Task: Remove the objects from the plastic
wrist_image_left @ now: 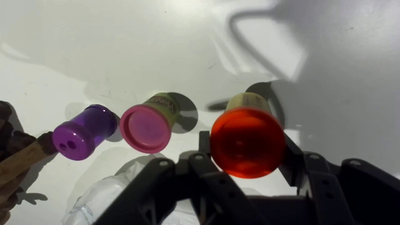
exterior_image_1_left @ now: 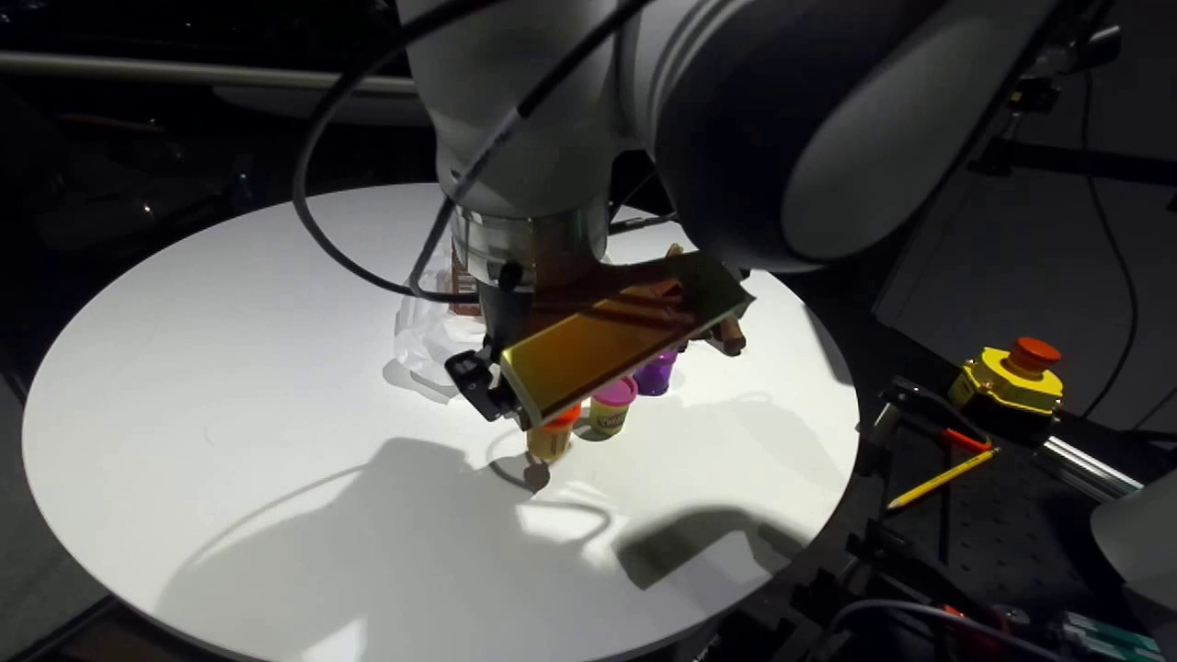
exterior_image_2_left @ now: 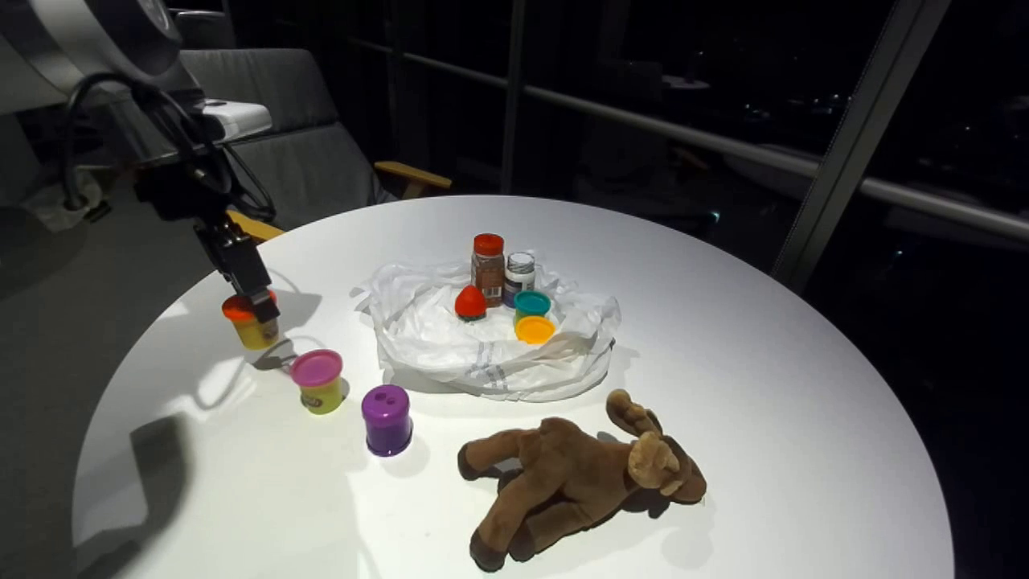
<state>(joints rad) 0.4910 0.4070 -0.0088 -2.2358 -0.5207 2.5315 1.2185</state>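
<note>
My gripper (wrist_image_left: pixel 245 147) is shut on the orange-lidded tub (wrist_image_left: pixel 248 140), one finger on each side of its lid. The tub is tilted in the wrist view; in an exterior view (exterior_image_2_left: pixel 256 331) it stands at the table's edge side. I cannot tell whether its base touches the table. The white plastic bag (exterior_image_2_left: pixel 438 358) lies spread open mid-table. In it are a red-capped jar (exterior_image_2_left: pixel 488 273), a white-capped jar (exterior_image_2_left: pixel 519 281), a red strawberry-like piece (exterior_image_2_left: pixel 470 301), a teal-lidded tub (exterior_image_2_left: pixel 531 304) and a yellow-lidded tub (exterior_image_2_left: pixel 534 330). The wrist view shows only part of the bag (wrist_image_left: pixel 100 193).
A pink-lidded tub (exterior_image_2_left: pixel 317 378) stands beside the held tub, and a purple container (exterior_image_2_left: pixel 387 422) with two holes stands beyond it. A brown plush animal (exterior_image_2_left: pixel 579 474) lies in front of the bag. The arm covers much of the bag in an exterior view (exterior_image_1_left: pixel 418 340).
</note>
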